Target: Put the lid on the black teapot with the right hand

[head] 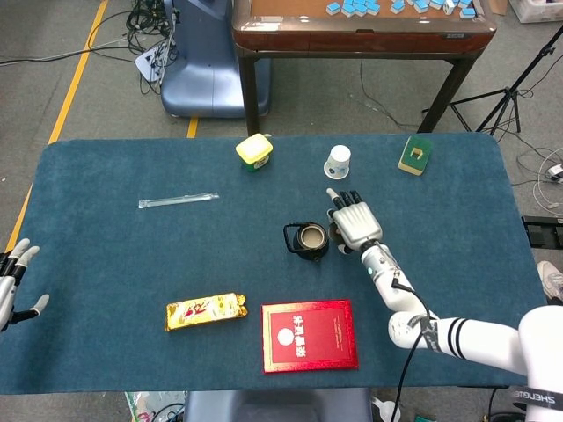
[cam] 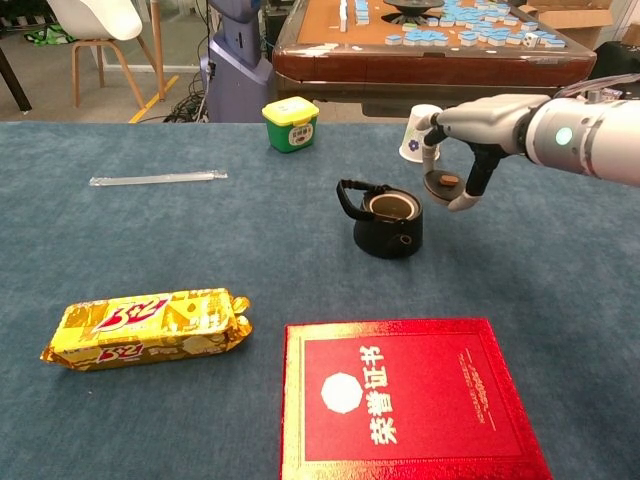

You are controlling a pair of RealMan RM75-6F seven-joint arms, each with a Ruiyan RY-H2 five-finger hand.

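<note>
The right hand [head: 355, 226] has a silver-grey metallic back with ridged segments and dark fingers [head: 345, 199]. Its slim silver wrist runs into a white forearm ringed by black bands, with a thin black cable alongside. In the chest view a small green light glows on the forearm. The left hand [head: 10, 280] is silver with dark fingers and white fingertips.
</note>
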